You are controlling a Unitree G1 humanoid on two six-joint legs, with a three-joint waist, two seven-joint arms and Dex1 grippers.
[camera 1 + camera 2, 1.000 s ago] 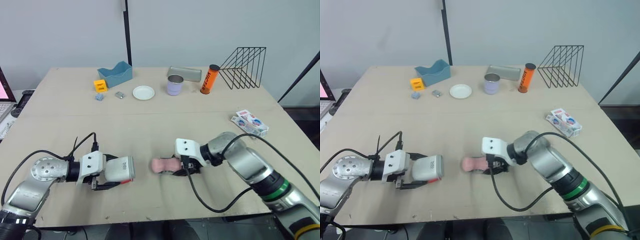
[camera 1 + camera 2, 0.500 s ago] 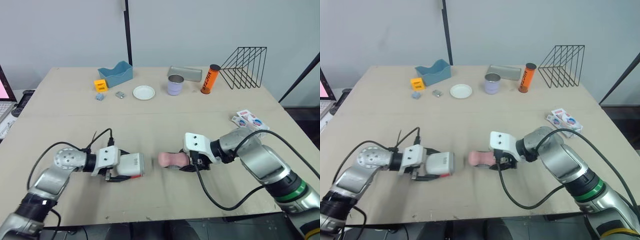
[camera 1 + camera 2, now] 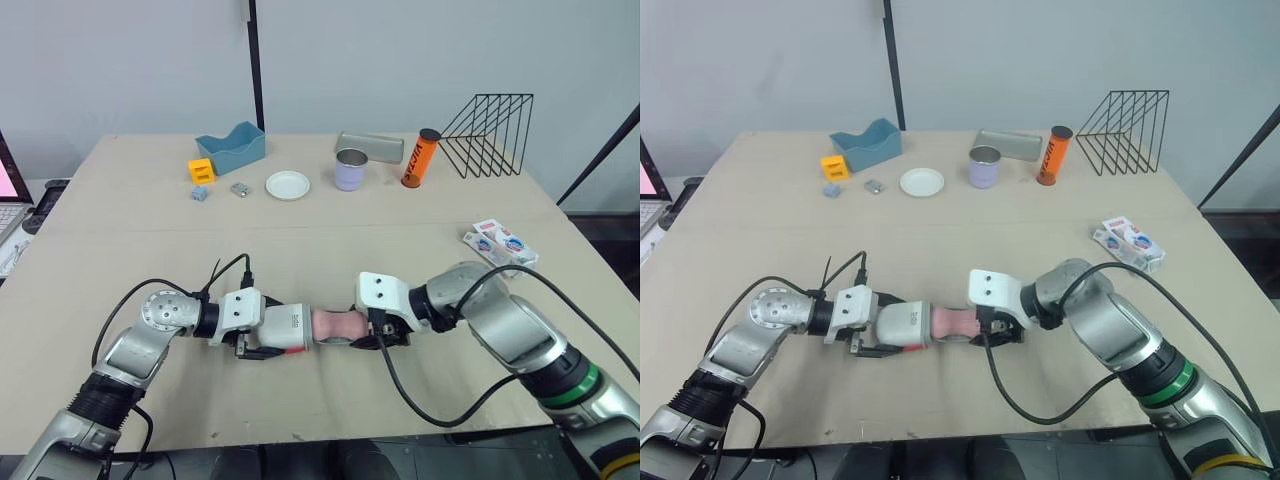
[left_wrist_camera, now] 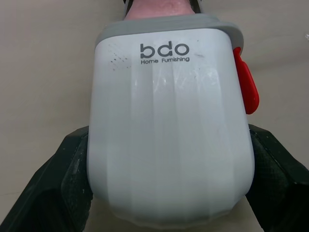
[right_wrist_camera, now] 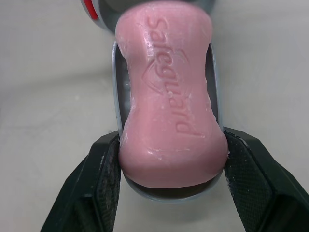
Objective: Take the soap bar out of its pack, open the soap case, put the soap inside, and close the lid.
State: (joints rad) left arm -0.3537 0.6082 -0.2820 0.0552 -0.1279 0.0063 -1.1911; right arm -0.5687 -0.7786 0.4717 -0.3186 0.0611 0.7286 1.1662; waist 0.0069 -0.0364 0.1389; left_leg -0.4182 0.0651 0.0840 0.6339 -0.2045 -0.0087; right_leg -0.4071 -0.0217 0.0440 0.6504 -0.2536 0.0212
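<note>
I see the left gripper (image 3: 266, 335), jaws pinching the white soap case (image 4: 171, 135); right gripper (image 3: 368, 334), jaws pinching the pink soap bar (image 5: 169, 111) on a grey tray (image 5: 115, 96). Bar meets case, well in front of the plate (image 3: 287, 185).

even bright light, soft shadows, wrist views slightly blurred.

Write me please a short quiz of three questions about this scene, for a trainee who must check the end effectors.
1. True or false: the left end effector is shut on the white soap case.
2. Where on the table does the soap pack lie? A) far left corner B) near the right edge C) the middle
3. Fill in: the pink soap bar in the right end effector bears the word ____.
Key: 1 true; 2 B; 3 safeguard.
</note>
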